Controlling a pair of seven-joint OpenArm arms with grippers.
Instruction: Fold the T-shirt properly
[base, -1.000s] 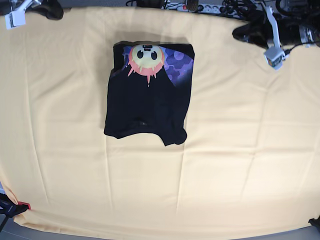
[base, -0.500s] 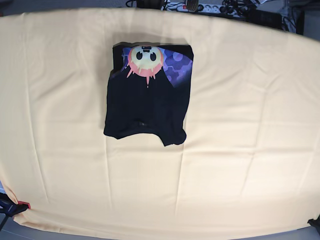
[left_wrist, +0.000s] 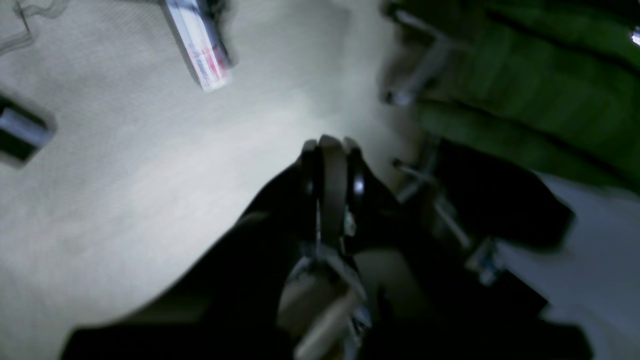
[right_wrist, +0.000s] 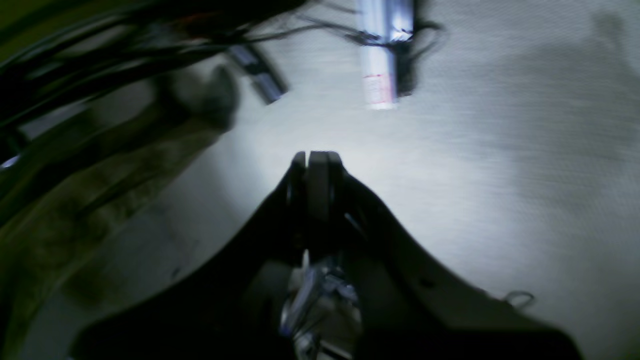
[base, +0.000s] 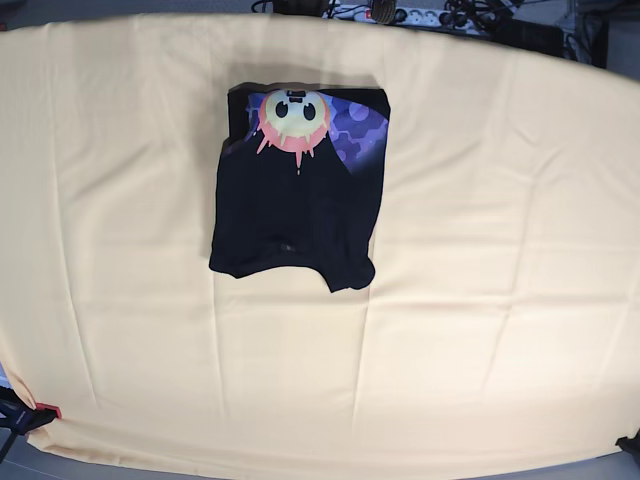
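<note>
You see the T-shirt (base: 296, 190) lying folded into a compact rectangle on the tabletop (base: 480, 300), a little left of the middle and toward the far edge in the base view. The printed face (base: 292, 120) shows at its far end, and its long axis runs from the far edge toward the near edge. The lower hem is slightly uneven, with a small flap at the near right corner.

Neither arm appears in the base view, so both are well apart from the T-shirt. I cannot tell which arm is nearer. The left claw (left_wrist: 331, 150) is closed with its jaws pressed together and it holds nothing; its camera looks at a blurred pale floor and green shapes. The right claw (right_wrist: 316, 159) is also closed and empty, pointing at a pale floor with cables (right_wrist: 125, 35).

By my judgement the fold looks finished, and both arms are still moving, away from the tabletop.
</note>
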